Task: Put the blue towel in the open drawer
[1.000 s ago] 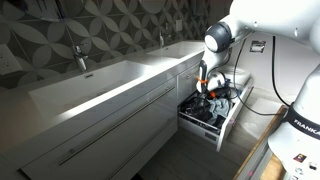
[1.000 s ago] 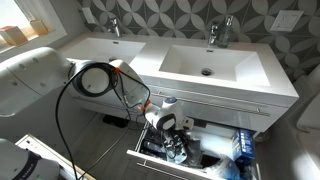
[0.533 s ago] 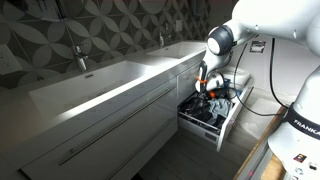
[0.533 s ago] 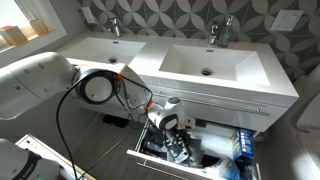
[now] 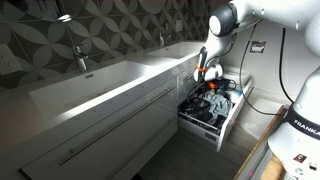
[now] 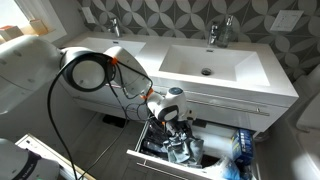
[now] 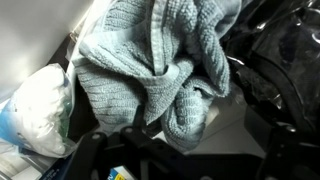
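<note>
The blue towel, a grey-blue knitted cloth, lies bunched in the open drawer below the sink counter. In both exterior views it shows as a pale heap among dark items. My gripper hangs just above the drawer, over the towel. Its jaws are open in the wrist view, and the dark fingers stand wide apart at the bottom of the picture. The towel's lower fold hangs loose between them and nothing is held.
The drawer also holds a white plastic bag, dark clear wrapping and a blue packet. Above it runs a white double-basin counter with taps. A closed drawer front lies alongside.
The jaws have gone from shut to open and let go of the towel. The gripper has lifted a little above the drawer while the towel stays inside.
</note>
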Action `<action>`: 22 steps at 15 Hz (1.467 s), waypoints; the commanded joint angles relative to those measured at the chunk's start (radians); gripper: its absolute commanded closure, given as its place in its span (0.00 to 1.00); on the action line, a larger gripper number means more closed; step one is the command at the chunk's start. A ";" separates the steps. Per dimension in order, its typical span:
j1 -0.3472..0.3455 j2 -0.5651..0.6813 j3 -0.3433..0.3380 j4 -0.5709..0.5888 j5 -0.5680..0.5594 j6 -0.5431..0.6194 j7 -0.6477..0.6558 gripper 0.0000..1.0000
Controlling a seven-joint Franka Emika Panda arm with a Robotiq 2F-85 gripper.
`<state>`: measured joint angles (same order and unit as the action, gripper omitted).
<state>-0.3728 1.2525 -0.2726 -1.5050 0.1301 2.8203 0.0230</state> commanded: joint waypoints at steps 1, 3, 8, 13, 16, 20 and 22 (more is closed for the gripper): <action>-0.040 -0.154 0.053 -0.169 -0.027 -0.008 -0.078 0.00; -0.049 -0.219 0.060 -0.243 -0.035 -0.020 -0.119 0.00; -0.068 -0.379 0.068 -0.441 -0.082 -0.010 -0.234 0.00; -0.069 -0.491 0.030 -0.564 -0.218 -0.088 -0.375 0.00; -0.089 -0.554 0.028 -0.648 -0.303 -0.040 -0.495 0.00; -0.148 -0.655 0.060 -0.775 -0.372 0.081 -0.625 0.00; -0.121 -0.593 0.042 -0.706 -0.353 0.048 -0.571 0.00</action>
<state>-0.4848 0.6624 -0.2376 -2.2115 -0.2029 2.8717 -0.5645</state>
